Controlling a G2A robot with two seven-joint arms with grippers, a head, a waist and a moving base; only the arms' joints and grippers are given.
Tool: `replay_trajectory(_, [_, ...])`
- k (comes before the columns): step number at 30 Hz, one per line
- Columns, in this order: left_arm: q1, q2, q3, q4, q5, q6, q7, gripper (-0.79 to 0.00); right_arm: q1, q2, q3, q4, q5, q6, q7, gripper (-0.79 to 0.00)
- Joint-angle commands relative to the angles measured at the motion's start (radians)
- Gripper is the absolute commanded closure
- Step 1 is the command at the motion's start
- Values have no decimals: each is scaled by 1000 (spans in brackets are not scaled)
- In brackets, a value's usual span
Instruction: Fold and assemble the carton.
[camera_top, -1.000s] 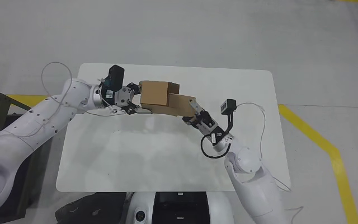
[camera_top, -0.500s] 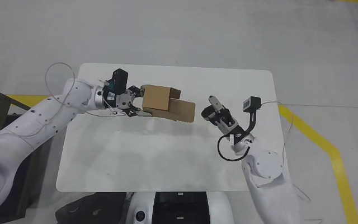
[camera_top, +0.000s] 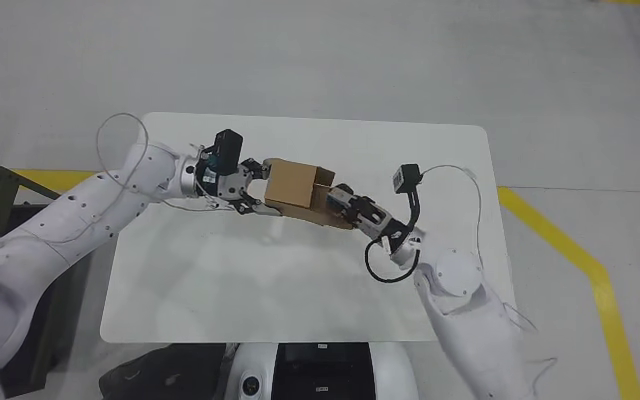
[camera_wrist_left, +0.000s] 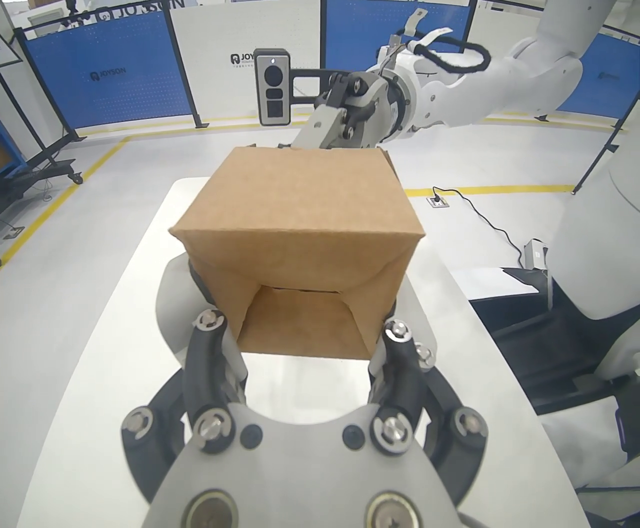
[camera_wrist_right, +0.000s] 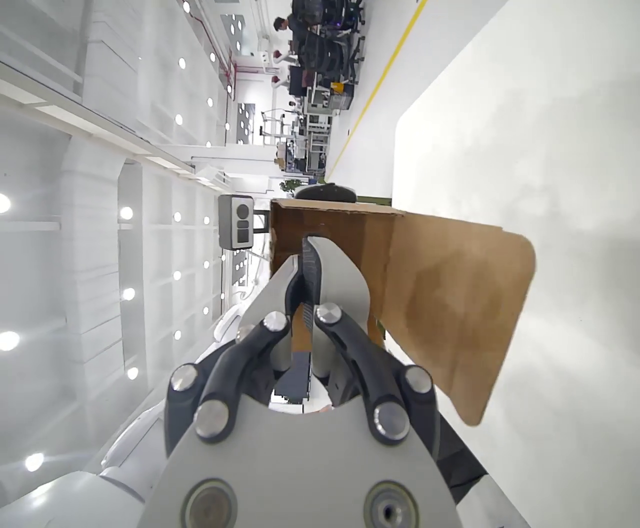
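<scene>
white partition panel: dark logo mark with a wordmark in capitals next to it, printed about halfway up the panel. It stands on the floor off past the right end of the white table.
blue partition panel: same kind of logo and wordmark, pale on the blue, just on the far side of the white one.
second blue panel: a tiny pale mark, way too small to read.

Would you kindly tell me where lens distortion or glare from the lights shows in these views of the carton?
Top view: even light, no glare on the table or carton. Left wrist view: the wide lens bows the table's edges. Right wrist view: ceiling lights show as bright glaring spots.
</scene>
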Motion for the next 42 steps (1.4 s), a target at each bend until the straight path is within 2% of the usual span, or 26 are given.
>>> replay_trajectory(1, [-1, -3, 0, -3, 2, 0, 0, -539, 17, -1, -13, 15, 1, 10, 6, 0])
replay_trajectory(12, [5, -21, 0, -13, 39, 0, 0, -548, 78, 1, -74, 54, 3, 35, 86, 0])
replay_trajectory(42, [22, -53, 0, -47, 101, 0, 0, -570, 156, -3, -177, 130, 33, 24, 94, 0])
